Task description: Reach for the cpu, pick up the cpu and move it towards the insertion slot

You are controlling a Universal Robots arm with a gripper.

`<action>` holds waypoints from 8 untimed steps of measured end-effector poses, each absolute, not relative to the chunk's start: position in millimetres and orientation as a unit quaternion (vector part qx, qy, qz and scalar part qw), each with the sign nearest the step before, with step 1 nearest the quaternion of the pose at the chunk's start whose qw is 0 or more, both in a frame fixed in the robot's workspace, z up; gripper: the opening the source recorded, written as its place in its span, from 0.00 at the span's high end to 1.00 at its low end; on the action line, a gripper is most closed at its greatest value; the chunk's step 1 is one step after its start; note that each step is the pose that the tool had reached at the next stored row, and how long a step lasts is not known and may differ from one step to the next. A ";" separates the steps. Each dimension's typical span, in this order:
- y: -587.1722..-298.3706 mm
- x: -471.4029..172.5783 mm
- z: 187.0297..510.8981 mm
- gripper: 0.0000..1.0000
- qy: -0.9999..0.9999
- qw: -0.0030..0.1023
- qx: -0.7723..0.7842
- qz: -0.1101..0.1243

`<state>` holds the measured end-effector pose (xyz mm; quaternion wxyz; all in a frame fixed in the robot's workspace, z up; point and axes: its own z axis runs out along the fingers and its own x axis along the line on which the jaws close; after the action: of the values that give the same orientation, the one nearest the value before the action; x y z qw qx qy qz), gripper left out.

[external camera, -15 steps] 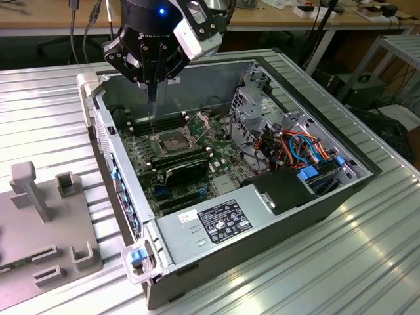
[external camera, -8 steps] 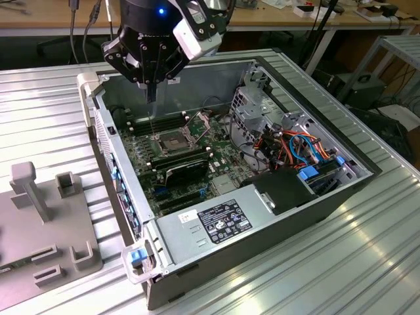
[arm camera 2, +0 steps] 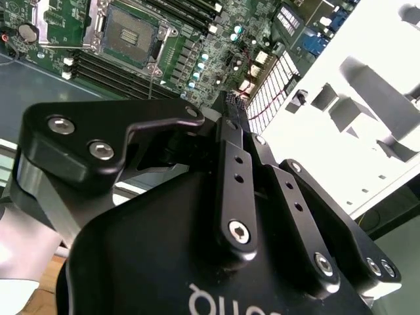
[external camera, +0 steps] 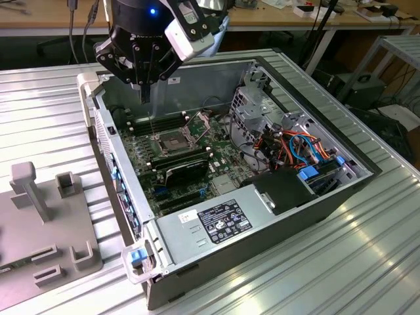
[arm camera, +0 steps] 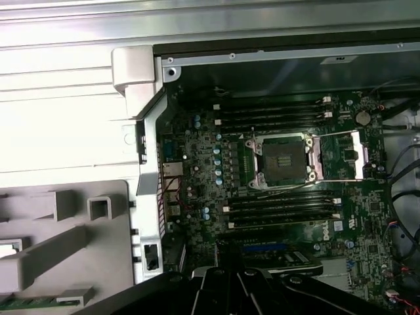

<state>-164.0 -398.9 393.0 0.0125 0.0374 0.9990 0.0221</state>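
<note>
While the gripper (external camera: 145,95) hangs over the computer case (external camera: 210,72), just beside the insertion slot (external camera: 172,140), its jaws are drawn together; whether the thin cpu sits between them, hence whether pick-up is done, I cannot tell. The slot's bracket (arm camera: 344,154) stands raised; memory slots (arm camera: 275,113) flank it.

Pincer (arm camera: 230,275) cut off at frame edge

I have the arm (external camera: 141,29) reaching in from above, wrist turned so the gripper (external camera: 144,97) points straight down. In the second wrist view its black fingers (arm camera 2: 231,157) are drawn together into one narrow tip.
</note>
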 end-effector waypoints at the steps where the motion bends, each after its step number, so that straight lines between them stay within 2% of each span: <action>1: -398.9 -164.8 393.0 0.89 0.999 0.012 0.037 0.022; 8: -398.9 -170.7 392.8 0.89 0.999 0.012 0.037 0.022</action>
<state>-170.7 -398.9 392.8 0.0125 0.0374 0.9990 0.0222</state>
